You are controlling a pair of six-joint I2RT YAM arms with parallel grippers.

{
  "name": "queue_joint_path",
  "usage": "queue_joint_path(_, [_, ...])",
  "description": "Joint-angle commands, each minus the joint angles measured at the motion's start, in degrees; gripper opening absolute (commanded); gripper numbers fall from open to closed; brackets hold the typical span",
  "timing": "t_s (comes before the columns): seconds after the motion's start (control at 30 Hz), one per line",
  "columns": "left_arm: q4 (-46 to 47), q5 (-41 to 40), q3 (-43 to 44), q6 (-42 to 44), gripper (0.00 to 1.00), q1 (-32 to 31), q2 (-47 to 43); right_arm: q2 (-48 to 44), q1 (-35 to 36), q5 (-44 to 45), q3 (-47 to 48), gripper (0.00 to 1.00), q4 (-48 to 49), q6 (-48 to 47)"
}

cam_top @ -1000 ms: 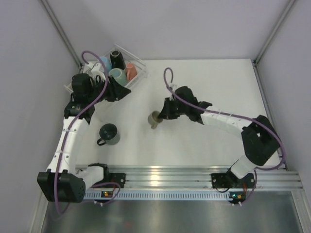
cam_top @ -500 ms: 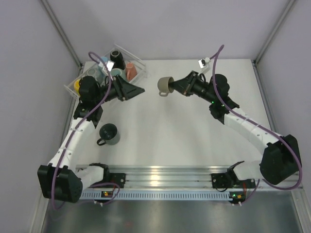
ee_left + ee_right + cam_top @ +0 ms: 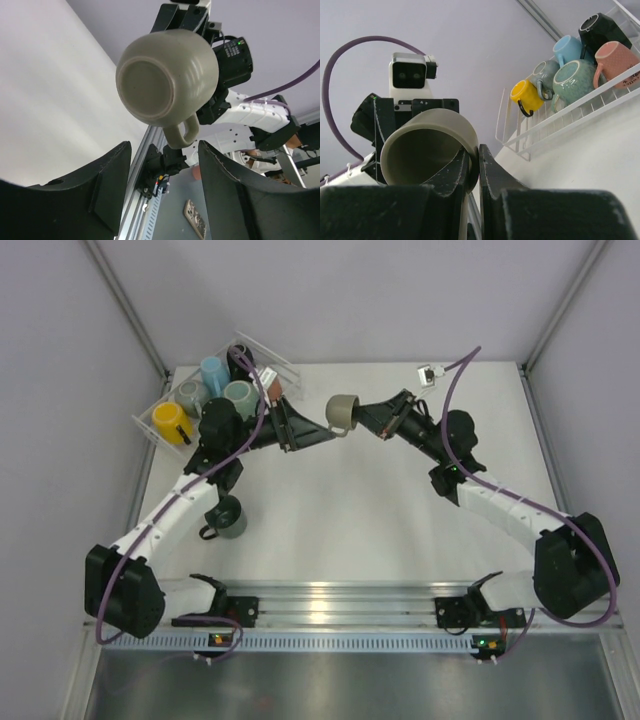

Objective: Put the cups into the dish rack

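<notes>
My right gripper is shut on the rim of the small olive cup and holds it in the air on its side, one finger inside the mouth. My left gripper is open and empty, its tips just short of the cup's base; the cup hangs in front of its spread fingers. The clear dish rack at the back left holds the yellow, grey-blue, light blue, teal and black cups; the salmon pink cup shows in the right wrist view. A dark green mug stands on the table.
The dark green mug lies under my left forearm. Grey walls close in the table on the left, back and right. A metal rail runs along the near edge.
My right arm lifted the olive cup off the table and carried it up and back. My left gripper swung away from the rack, rightward, to meet the cup.
</notes>
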Motion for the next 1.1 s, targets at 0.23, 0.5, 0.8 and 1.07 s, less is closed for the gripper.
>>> queue_joint_path(0.23, [25.3, -0.6, -1.8, -17.5, 0.61, -2.5, 3.9, -0.6, -0.1, -1.6, -2.2, 0.0, 14.6, 2.0])
queue_joint_path(0.5, [27.8, -1.0, -2.0, -22.4, 0.47, -3.8, 5.6, 0.1, 0.2, -2.2, -3.3, 0.0, 16.0, 1.5])
queue_joint_path(0.8, [27.9, -0.9, -0.8, -25.1, 0.01, -3.8, 7.2, -1.6, 1.0, -2.2, -4.5, 0.04, 11.1, -4.1])
queue_joint_path(1.07, [27.9, -1.0, -1.4, -23.2, 0.0, -3.7, 7.0, -5.6, 1.0, -0.6, -5.1, 0.37, 3.6, -8.9])
